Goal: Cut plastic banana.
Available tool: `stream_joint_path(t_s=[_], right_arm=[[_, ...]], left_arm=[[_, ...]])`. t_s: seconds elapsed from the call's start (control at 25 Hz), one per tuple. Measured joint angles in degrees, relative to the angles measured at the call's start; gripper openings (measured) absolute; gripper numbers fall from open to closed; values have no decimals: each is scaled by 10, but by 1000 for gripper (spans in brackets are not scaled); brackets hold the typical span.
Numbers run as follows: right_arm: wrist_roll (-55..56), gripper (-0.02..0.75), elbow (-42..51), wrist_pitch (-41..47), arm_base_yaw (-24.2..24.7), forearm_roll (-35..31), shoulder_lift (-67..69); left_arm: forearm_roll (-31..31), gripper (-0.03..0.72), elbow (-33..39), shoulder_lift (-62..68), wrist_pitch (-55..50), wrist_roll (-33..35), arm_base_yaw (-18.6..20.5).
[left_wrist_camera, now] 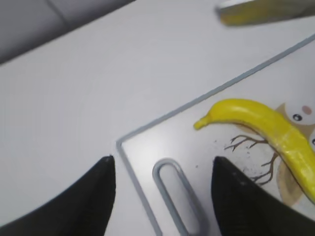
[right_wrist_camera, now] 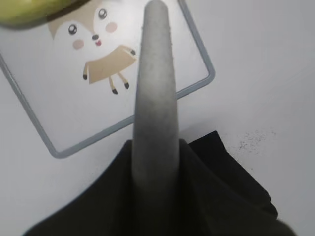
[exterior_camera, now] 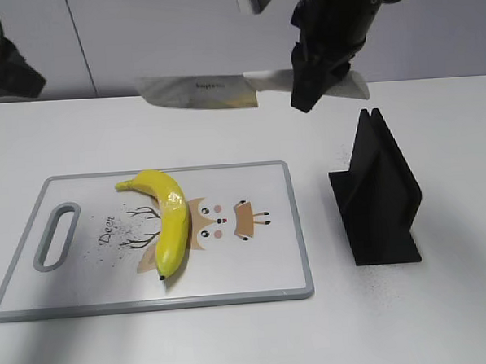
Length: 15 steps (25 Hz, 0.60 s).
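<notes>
Gripping the knife (exterior_camera: 222, 91), right fingers (exterior_camera: 311, 85) hide its handle.

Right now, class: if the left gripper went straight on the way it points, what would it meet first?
Probably the cutting board: its handle slot lies between the left gripper's open fingers. Depth is unclear.

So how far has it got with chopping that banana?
Done: the right claw has the knife gripped by its handle, out of the black knife stand. In hand: the blade hangs in the air behind the cutting board, not yet over the fruit. Left: the plastic banana lies whole on the board, so the cut itself is still to come. The left claw is open, holding nothing.
</notes>
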State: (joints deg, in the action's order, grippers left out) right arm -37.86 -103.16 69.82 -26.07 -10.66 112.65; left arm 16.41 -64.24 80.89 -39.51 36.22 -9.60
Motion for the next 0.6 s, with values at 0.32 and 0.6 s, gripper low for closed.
stream_joint_path(t_s=[0.32,0.6], right_arm=[[193,160,-20,1,0,-20,-10],[258,160,67,1,0,-63,-77]], left_arm=[[-134,584,-39,-4,-255,-249,69],[-123,583,3,-66,-299,-266,74]])
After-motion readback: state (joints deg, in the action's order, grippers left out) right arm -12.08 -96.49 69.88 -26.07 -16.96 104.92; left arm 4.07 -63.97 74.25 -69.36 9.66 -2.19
